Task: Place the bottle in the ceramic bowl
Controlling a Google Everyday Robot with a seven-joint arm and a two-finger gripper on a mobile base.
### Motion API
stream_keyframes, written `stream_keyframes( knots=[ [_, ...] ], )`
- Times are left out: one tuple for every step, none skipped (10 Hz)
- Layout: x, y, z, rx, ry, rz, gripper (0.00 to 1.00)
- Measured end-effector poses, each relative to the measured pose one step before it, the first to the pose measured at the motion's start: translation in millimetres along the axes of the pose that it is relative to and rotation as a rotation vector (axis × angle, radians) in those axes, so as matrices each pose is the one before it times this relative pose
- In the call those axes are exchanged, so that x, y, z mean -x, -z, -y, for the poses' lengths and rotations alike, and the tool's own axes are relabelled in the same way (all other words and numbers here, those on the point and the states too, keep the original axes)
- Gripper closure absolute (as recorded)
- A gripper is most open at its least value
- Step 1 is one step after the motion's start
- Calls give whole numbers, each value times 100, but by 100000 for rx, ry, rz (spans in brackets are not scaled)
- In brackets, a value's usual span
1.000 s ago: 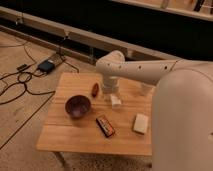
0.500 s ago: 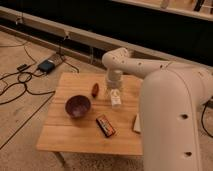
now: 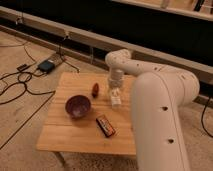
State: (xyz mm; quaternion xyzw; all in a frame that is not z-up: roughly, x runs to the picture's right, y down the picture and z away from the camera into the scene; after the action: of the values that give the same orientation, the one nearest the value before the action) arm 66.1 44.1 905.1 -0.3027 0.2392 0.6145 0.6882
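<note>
Wooden counter stood on bare floor, cables upper left. Claw hung mid-frame at the bottle; grip undeterminable.

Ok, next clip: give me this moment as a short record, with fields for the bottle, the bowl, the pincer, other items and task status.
bottle: small white bottle on the light wooden table, to the picture's right of the bowl, outside it
bowl: round dark purple glossy ceramic bowl, nothing seen inside
pincer: pincer directly over the bottle; contact unclear
other items: reddish-brown oval object between bowl and bottle; dark rectangular snack packet nearer the camera
task status: bottle not yet in bowl
</note>
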Motion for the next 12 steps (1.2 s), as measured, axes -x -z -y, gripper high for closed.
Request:
stream_keyframes(
  knots=[
    [285,-636,249,303,-213,-903,35],
    [346,-624,187,239,-7,-823,35],
    [329,-395,29,113,140,-389,35],
    [391,-338,-33,2,66,-201,35],
    [673,-324,-152,516,-613,195,35],
    [359,-86,5,225,-506,310,35],
    [393,-163,68,116,-889,276,35],
    [353,-276,197,-146,-1236,112,35],
    [155,-207,198,-269,-633,-140,35],
    [142,-265,307,-481,-617,-384,38],
    [107,-139,138,-230,-334,-309,49],
    [31,-88,-124,84,368,-269,58]
  ],
)
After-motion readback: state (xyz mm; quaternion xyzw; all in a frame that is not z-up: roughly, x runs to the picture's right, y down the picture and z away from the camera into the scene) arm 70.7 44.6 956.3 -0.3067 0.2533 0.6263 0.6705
